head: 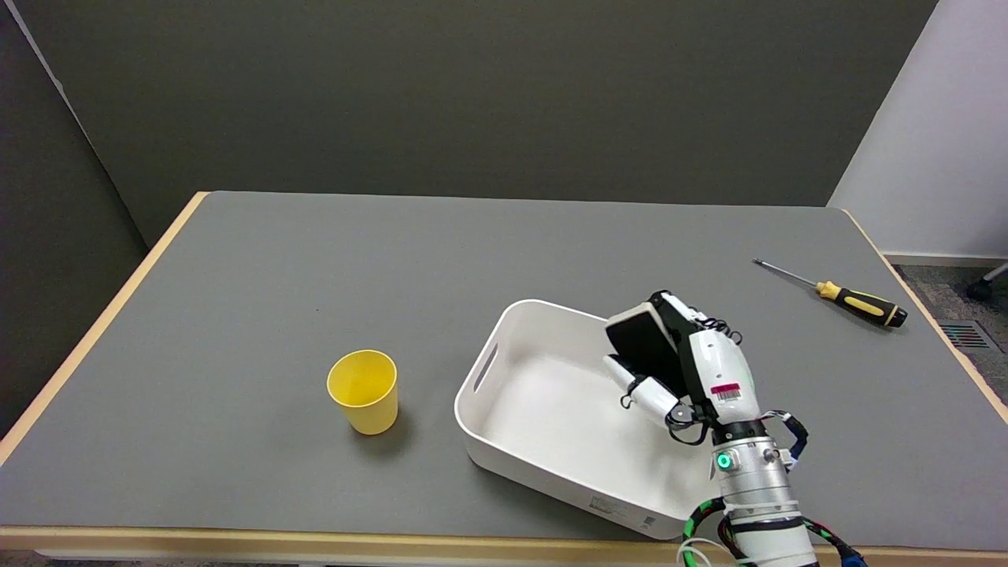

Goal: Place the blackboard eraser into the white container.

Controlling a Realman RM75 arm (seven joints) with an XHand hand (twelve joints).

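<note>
The blackboard eraser (642, 342) was gripped by the right hand (683, 364) (tilted, felt side down) above the white container (504, 346).

surface (315, 276): flat grey top, light tan wood edge on left, right and near sides
white container (504, 425): plain white inside and out, small label with dark print on near wall
blackboard eraser (642, 342): black face, white back edge
robot hand (681, 362): white shells, black joints, red-and-white barcode sticker on back
wrist: silver metal, green lit ring, black, green and blue cables
cup (364, 391): solid yellow, left of container
screwdriver (839, 294): yellow and black striped handle, silver shaft, far right
back wall: dark grey; right wall pale lilac-white
floor, far right: grey speckled carpet
</note>
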